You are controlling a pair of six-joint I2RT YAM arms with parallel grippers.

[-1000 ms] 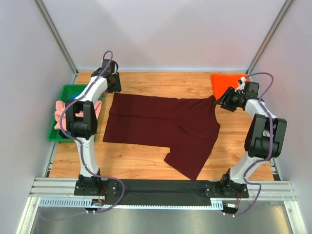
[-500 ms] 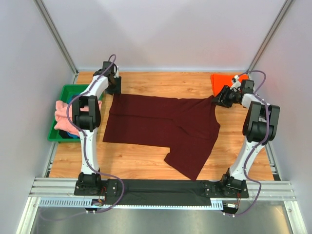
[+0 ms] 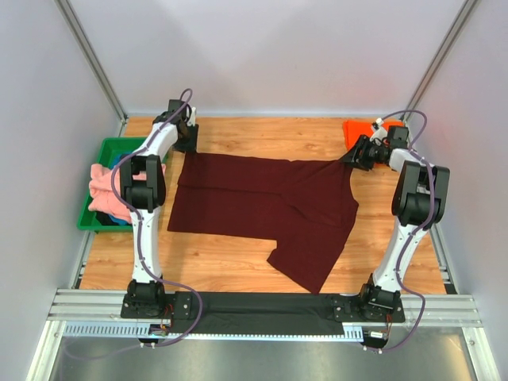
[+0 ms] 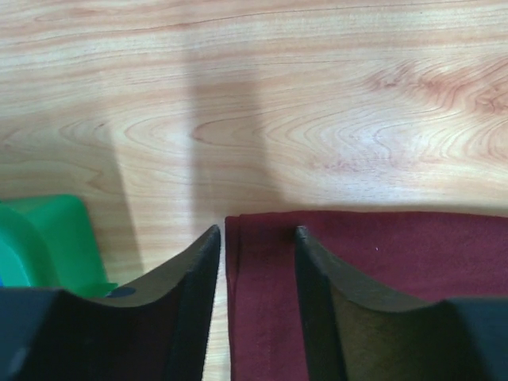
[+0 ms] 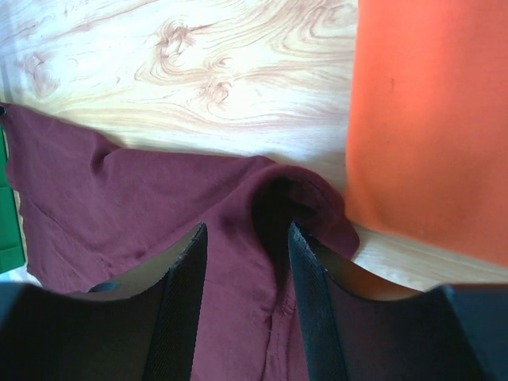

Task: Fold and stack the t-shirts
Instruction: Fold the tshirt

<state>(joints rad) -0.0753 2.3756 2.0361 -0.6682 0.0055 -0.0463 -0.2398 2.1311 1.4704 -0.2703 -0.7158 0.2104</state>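
Starting left of the maroon t-shirt (image 3: 254,198): the green tray (image 3: 111,144) sits just off its left edge with the salmon-pink t-shirt (image 3: 99,181) piled inside, out of play for now.

Now the shirt's far-left corner, and here's the left gripper (image 4: 256,230) right over it. The jaws are spread, one finger on bare wood just outside the side edge and the other planted on the cloth. The corner lies flat between the tips, not yet pinched.

The maroon shirt itself lies spread in the middle of the table, long axis running left to right, so its far edge stretches straight from one gripper to the other. Near side, a flap juts toward the arm bases.

On to the far-right corner: the right gripper (image 5: 247,228) straddles a raised pucker of cloth, jaws apart and nothing clamped yet. Just beyond that corner, almost touching it, lies the orange t-shirt (image 5: 429,119).

Each arm has its own corner, so my read is that both close next, then draw the far edge toward the near one.
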